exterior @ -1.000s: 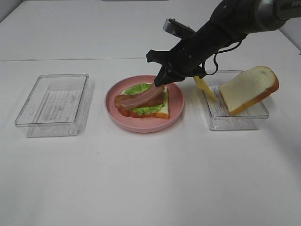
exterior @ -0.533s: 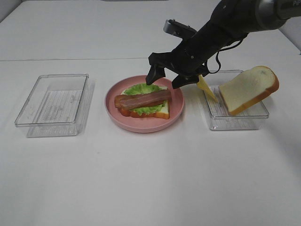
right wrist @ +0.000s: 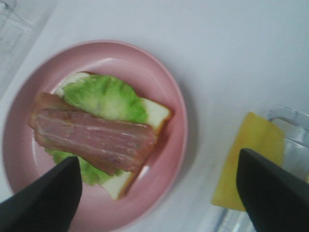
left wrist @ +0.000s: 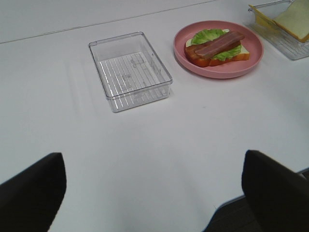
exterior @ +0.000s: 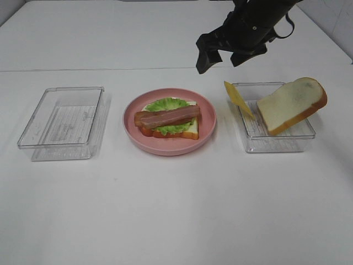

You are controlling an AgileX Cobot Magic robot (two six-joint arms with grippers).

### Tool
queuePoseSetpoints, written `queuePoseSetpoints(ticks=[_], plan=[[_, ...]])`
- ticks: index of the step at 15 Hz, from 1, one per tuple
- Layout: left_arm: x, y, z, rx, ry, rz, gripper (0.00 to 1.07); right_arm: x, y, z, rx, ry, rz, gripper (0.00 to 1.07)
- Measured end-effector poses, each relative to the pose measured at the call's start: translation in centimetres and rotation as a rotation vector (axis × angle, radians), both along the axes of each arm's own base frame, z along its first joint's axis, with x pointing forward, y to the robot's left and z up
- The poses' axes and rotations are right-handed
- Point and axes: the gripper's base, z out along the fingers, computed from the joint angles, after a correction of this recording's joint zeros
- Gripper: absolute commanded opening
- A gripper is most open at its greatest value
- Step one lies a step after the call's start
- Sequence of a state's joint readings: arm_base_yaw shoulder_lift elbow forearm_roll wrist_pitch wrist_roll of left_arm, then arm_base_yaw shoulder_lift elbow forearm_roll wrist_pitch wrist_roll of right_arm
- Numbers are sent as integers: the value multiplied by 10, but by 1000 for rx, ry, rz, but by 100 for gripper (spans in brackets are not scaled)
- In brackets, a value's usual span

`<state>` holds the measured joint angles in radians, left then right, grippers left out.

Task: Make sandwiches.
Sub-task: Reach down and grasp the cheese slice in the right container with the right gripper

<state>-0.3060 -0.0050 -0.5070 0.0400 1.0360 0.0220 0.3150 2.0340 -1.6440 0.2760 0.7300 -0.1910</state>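
Sandwich point(exterior: 168, 118), half-built with 1 bread base, lettuce and bacon, sits on pink plate point(exterior: 130, 131) at frame centre. Right gripper point(exterior: 222, 61), upper right, hangs wide open, empty. Step in hand: cheese. Next move likely calls for pinching cheese slice point(exterior: 238, 99) propped in right-hand tray point(exterior: 276, 144).

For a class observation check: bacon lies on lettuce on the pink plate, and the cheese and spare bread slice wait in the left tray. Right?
Wrong tray: the cheese and spare bread slice wait in the right tray, as the exterior high view shows.
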Motion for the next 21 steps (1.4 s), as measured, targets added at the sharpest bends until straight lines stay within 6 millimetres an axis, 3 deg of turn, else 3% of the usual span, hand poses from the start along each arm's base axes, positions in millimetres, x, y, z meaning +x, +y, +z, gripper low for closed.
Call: queuePoseSetpoints(ticks=[3, 7, 13, 17, 21], plan=[[0, 0, 0, 0, 0, 0, 92, 2, -12, 2, -151, 5, -16, 77], [0, 0, 0, 0, 0, 0, 92, 12, -11, 6, -165, -29, -22, 77], [0, 0, 0, 0, 0, 0, 92, 38, -7, -31, -242, 78, -31, 77], [0, 0, 0, 0, 0, 0, 92, 43, -5, -50, -252, 124, -40, 77], [0, 0, 0, 0, 0, 0, 92, 45, -8, -67, -289, 151, -57, 70]])
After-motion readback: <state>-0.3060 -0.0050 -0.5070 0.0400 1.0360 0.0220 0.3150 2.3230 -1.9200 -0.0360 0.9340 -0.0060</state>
